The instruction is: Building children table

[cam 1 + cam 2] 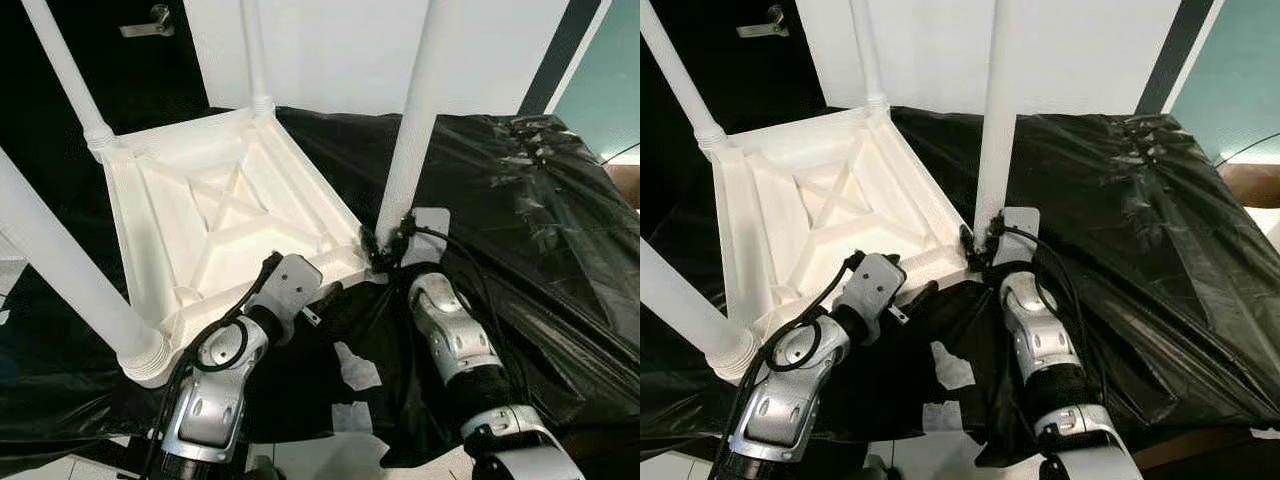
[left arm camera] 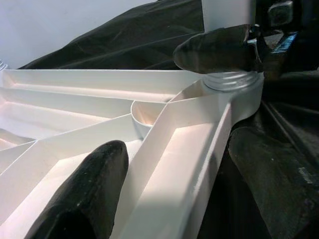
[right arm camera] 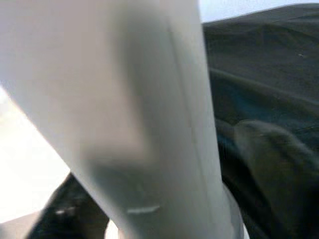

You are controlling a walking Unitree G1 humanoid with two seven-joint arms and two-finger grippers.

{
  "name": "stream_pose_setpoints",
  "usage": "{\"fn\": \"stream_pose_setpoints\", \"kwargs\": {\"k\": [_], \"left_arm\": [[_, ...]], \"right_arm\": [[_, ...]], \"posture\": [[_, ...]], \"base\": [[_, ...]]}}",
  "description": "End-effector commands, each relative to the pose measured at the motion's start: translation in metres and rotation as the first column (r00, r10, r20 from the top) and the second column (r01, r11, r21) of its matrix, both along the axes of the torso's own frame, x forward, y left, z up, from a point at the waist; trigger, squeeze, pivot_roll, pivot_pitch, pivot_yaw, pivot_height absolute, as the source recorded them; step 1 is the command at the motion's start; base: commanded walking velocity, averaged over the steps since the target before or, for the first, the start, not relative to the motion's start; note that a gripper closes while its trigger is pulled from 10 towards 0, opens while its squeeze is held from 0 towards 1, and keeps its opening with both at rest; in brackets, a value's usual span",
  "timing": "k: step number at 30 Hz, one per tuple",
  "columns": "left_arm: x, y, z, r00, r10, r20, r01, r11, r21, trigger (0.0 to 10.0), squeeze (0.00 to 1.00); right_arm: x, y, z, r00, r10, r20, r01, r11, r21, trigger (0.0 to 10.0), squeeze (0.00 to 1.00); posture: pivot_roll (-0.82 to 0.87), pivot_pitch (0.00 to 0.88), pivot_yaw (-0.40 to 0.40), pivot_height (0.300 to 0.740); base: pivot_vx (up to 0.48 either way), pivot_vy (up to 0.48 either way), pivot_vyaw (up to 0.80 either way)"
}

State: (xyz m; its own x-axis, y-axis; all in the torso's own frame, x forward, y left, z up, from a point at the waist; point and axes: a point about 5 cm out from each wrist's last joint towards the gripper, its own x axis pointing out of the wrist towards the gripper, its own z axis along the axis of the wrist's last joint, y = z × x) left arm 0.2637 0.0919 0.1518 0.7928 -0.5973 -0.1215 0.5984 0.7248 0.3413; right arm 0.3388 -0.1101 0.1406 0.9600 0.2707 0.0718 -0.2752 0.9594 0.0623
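From the left eye view, the white moulded-plastic children's table top (image 1: 215,225) lies upside down on a crinkled black plastic sheet (image 1: 520,210), ribbed underside up. Four white round plastic legs stand in its corners; the near-right leg (image 1: 415,120) has the right gripper (image 1: 385,245) at its base. The left gripper (image 1: 325,300) sits at the table top's near rim.

In the left wrist view, the left gripper's black fingers (image 2: 82,196) straddle that rim wall, apart, one inside and one outside.

In the right wrist view, the leg passes between the fingers; whether they clamp it cannot be told.

The table looks light, stiff and smooth, probably slippery; rim and leg bases seem the surest holds.
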Motion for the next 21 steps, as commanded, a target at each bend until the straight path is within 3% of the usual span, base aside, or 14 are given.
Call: {"fn": "stream_pose_setpoints", "kwargs": {"k": [1,2,3,4,11,13,17,21], "left_arm": [[0.004,0.004,0.001,0.992,0.115,0.046,-0.114,0.993,-0.01,10.0,0.0],[0.004,0.004,0.001,0.993,0.111,0.046,-0.111,0.994,-0.009,10.0,0.0],[0.004,0.004,0.001,0.993,0.111,0.046,-0.111,0.994,-0.009,10.0,0.0],[0.005,0.003,0.001,0.993,0.106,0.05,-0.105,0.994,-0.01,10.0,0.0],[0.007,0.001,0.002,0.994,0.09,0.056,-0.089,0.996,-0.009,10.0,0.0],[0.009,0.001,0.002,0.995,0.083,0.055,-0.082,0.997,-0.009,10.0,0.0],[0.016,-0.003,0.005,0.998,0.044,0.049,-0.044,0.999,-0.005,10.0,0.0],[0.017,-0.003,0.005,0.998,0.041,0.05,-0.041,0.999,-0.003,10.0,0.0]], "right_arm": [[-0.002,-0.002,0.001,1.0,0.013,0.011,-0.013,1.0,0.012,10.0,1.0],[-0.003,-0.013,0.004,0.996,0.076,0.037,-0.076,0.997,0.004,10.0,1.0],[-0.003,-0.013,0.004,0.996,0.076,0.037,-0.076,0.997,0.004,10.0,1.0],[-0.002,-0.022,0.005,0.99,0.129,0.051,-0.129,0.992,-0.014,10.0,0.0],[0.004,-0.032,0.006,0.959,0.279,0.048,-0.275,0.958,-0.078,10.0,0.0],[0.006,-0.031,0.008,0.945,0.322,0.051,-0.316,0.943,-0.106,10.0,0.0],[0.015,-0.019,0.009,0.888,0.46,0.012,-0.449,0.871,-0.198,10.0,0.0],[0.016,-0.016,0.008,0.879,0.477,0.003,-0.466,0.86,-0.207,10.0,0.0]], "posture": [[0.16,0.046,-0.023,0.74],[0.15,0.04,-0.024,0.74],[0.15,0.04,-0.024,0.74],[0.15,0.033,-0.023,0.74],[0.12,0.008,-0.014,0.74],[0.11,0.003,-0.01,0.74],[0.1,0.0,0.006,0.74],[0.1,0.0,0.007,0.74]], "base": [[0.0,0.0,0.0],[0.0,0.0,0.0],[0.0,0.0,0.0],[0.0,0.0,0.0],[0.0,0.0,0.0],[0.0,0.0,0.0],[0.0,0.0,0.0],[0.0,0.0,0.0]]}}
